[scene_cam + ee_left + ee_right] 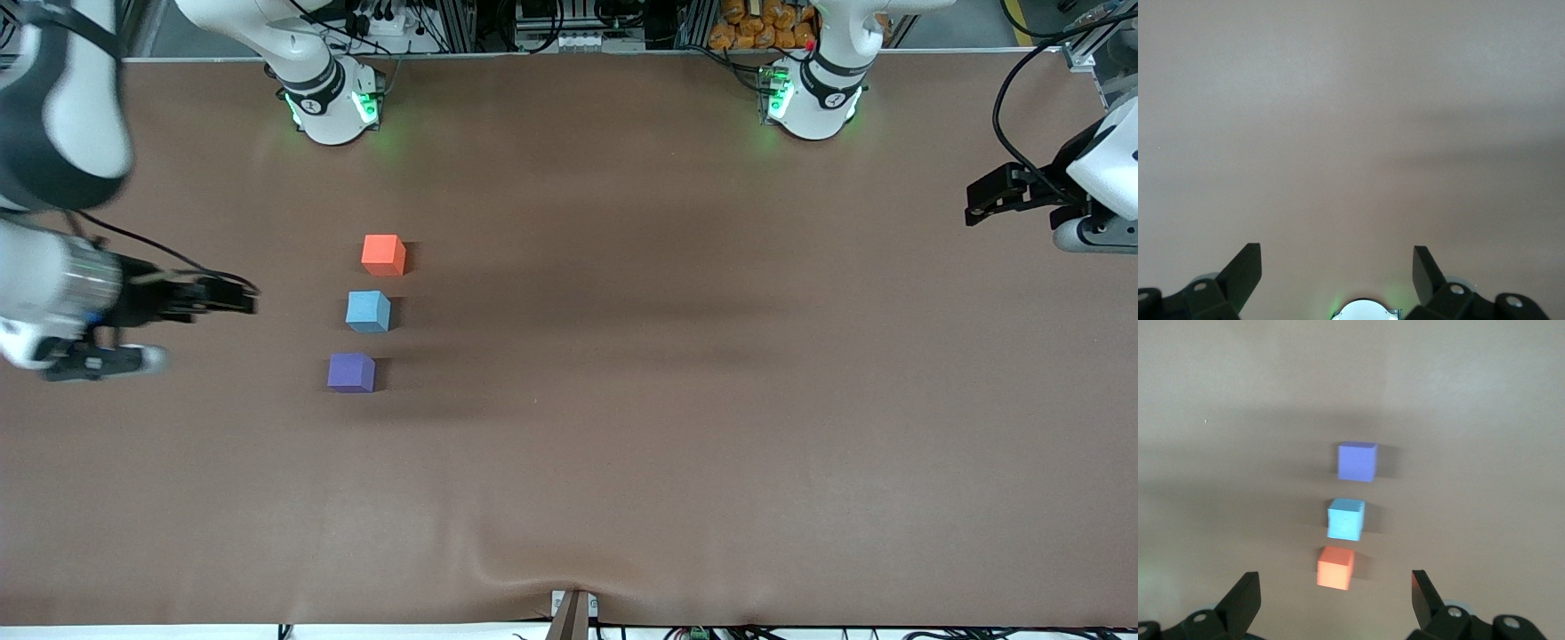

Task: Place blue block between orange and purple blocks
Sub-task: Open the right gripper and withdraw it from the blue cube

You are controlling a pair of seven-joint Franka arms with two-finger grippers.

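The orange block (383,254), the blue block (368,311) and the purple block (350,372) stand in a line on the brown table (640,418). The blue block sits between the other two, with small gaps on both sides. The orange block is farthest from the front camera and the purple block nearest. My right gripper (242,300) is open and empty, over the table beside the blocks toward the right arm's end. Its wrist view shows the purple (1357,461), blue (1345,519) and orange (1335,567) blocks. My left gripper (978,201) is open and empty, waiting over the left arm's end.
The two arm bases (331,107) (813,102) stand along the table's edge farthest from the front camera. The left wrist view shows bare table (1351,133) and part of a white arm base between the open fingers (1245,267). A clamp (573,613) sits at the table's nearest edge.
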